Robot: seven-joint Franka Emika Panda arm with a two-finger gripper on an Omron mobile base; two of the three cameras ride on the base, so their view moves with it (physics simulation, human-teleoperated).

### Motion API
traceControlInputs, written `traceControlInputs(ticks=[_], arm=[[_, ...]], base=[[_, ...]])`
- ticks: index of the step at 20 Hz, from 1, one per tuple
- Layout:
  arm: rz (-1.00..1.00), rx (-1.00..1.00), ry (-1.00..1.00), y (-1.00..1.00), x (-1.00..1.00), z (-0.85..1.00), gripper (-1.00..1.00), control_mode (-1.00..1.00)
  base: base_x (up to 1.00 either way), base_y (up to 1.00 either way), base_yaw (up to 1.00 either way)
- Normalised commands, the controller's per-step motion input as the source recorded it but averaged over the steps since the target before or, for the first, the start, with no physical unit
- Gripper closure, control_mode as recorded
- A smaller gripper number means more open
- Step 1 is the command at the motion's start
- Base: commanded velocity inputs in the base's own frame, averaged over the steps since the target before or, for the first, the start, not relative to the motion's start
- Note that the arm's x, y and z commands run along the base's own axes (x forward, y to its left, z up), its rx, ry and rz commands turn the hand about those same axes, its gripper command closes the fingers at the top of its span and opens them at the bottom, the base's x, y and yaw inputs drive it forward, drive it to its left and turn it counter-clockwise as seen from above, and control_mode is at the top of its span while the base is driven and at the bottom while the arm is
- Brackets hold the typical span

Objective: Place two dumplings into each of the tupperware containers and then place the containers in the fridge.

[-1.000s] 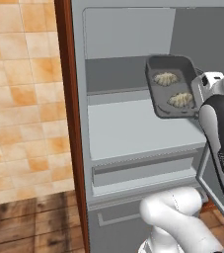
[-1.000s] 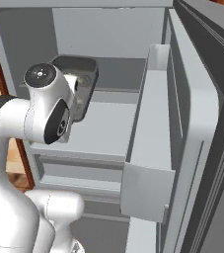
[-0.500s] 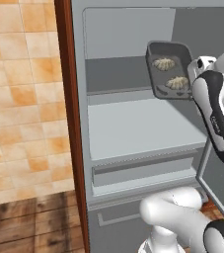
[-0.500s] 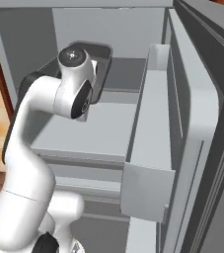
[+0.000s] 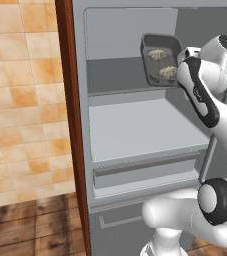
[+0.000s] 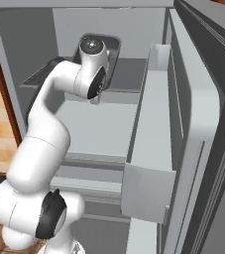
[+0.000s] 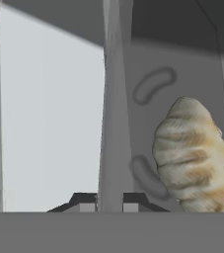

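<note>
My gripper (image 7: 109,201) is shut on the rim of the dark grey tupperware container (image 5: 154,46), which I hold up inside the fridge (image 5: 135,125) above its upper shelf. Two dumplings lie in the tray, one (image 5: 157,54) toward the back and one (image 5: 169,72) nearer my hand. In the hand view the tray's rim (image 7: 111,118) runs up between my fingertips, and a ridged beige dumpling (image 7: 192,155) lies just right of it. From the right base view my wrist covers most of the container (image 6: 113,41).
The fridge door (image 6: 203,124) stands open on the right with a door bin (image 6: 151,149) jutting inward. A wide grey shelf (image 5: 140,127) and a drawer (image 5: 145,172) lie below the tray. A red-brown cabinet edge (image 5: 70,125) and a tiled wall (image 5: 20,100) bound the left.
The arm has lifted the container with its dumplings higher and deeper into the fridge, toward the upper shelf. The grip has stayed shut.
</note>
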Motion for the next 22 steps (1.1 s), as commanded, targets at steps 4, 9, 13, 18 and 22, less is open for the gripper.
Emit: traceControlInputs(ticks=[4,9,13,18,22], arm=[[0.00,0.00,0.00,0.00,0.99,0.00,1.00,-1.00],[0.03,0.00,0.02,0.00,0.64,-0.11,1.00,-1.00],[0.05,0.00,0.00,0.00,0.48,-0.24,1.00,-1.00],[0.06,0.00,0.03,0.00,0.43,-0.30,1.00,-1.00],[0.02,0.00,0.04,0.00,0.18,-0.14,1.00,-1.00]], base=[[0.00,0.00,0.00],[0.00,0.00,0.00],[0.00,0.00,0.00],[0.00,0.00,0.00],[0.00,0.00,0.00]])
